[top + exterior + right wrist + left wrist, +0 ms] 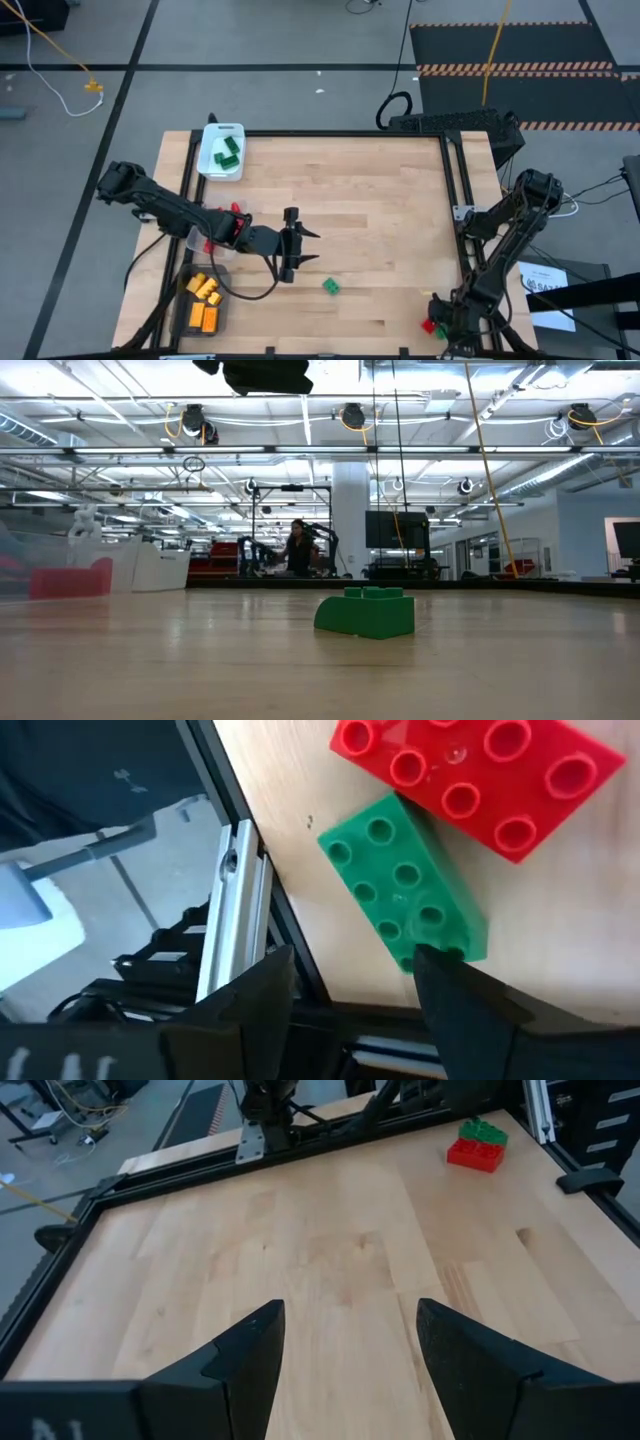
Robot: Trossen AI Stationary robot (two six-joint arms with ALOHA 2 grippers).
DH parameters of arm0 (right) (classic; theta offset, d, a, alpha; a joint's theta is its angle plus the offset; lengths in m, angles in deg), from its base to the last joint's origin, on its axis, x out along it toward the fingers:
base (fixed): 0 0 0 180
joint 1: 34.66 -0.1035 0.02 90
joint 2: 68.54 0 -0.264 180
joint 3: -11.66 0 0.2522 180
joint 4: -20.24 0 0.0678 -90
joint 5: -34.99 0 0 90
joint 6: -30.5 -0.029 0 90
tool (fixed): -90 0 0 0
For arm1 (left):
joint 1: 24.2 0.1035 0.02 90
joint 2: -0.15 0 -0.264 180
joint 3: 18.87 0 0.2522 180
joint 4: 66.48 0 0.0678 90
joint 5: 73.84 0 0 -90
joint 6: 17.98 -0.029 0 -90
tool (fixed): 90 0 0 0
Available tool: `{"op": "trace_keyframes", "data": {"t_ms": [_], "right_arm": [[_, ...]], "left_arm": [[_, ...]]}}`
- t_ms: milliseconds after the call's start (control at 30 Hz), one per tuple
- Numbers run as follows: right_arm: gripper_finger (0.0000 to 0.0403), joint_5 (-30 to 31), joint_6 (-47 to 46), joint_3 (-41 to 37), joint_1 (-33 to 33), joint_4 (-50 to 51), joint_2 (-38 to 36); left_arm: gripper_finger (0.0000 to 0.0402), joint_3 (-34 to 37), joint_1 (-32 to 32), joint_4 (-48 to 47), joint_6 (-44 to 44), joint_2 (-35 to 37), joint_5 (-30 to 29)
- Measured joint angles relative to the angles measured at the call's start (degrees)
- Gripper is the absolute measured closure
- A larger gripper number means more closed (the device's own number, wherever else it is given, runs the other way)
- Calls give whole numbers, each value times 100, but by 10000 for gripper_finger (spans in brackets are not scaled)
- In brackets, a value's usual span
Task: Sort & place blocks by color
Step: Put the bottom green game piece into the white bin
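Note:
A red block [480, 770] and a green block [405, 890] lie flat, studs up, side by side at the table's near right corner [432, 326]. My right gripper [345, 980] hangs open over them, slanting down, with the table's frame rail showing between its fingers. Another green block [330, 286] rests alone on the wood near the front middle, also seen in the low view [365, 612]. My left gripper [306, 248] stands open above the table just left of it, with nothing between its fingers [345, 1345]. My right gripper: one fingertip [455, 990] stands in front of the green block's near end [440, 945]. I cannot tell whether it touches the block. Both blocks lie flat on the table.
A white tray [208, 160] with green blocks stands at the far left. A dark tray [182, 315] with orange blocks sits at the near left, a clear tray [196, 240] with red under the left arm. A black frame rail [455, 200] borders the table's right side.

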Motion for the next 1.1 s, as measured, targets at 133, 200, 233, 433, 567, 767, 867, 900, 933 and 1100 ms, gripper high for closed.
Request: {"op": "trace_keyframes", "data": {"t_ms": [133,200,233,433,567,767,867,900,933,1100], "right_arm": [[207,5,-76,-245,0,-405,-3],[207,-4,-80,-341,10,-524,-12],[207,-4,-60,-382,21,-567,-16],[207,711,702,-455,247,-727,-22],[207,1188,1283,-453,496,-703,-22],[207,1546,2084,-453,927,-568,-19],[207,1543,2389,-453,1130,-325,-19],[207,1544,2486,-453,1193,-202,-17],[207,1545,2582,-453,1254,-53,-17],[207,1764,3046,-458,1581,574,-13]], "left_arm": [[172,0,0,-2,-14,0,0],[172,0,0,-2,-19,0,0],[172,0,0,0,-19,0,0],[172,0,13,0,-33,0,0],[172,0,33,2,-15,0,0],[172,0,33,2,-13,0,-2],[172,0,33,2,-10,0,0],[172,0,33,2,-9,0,-2],[172,0,33,2,-7,-2,0],[172,0,33,2,0,-2,-2]]}}
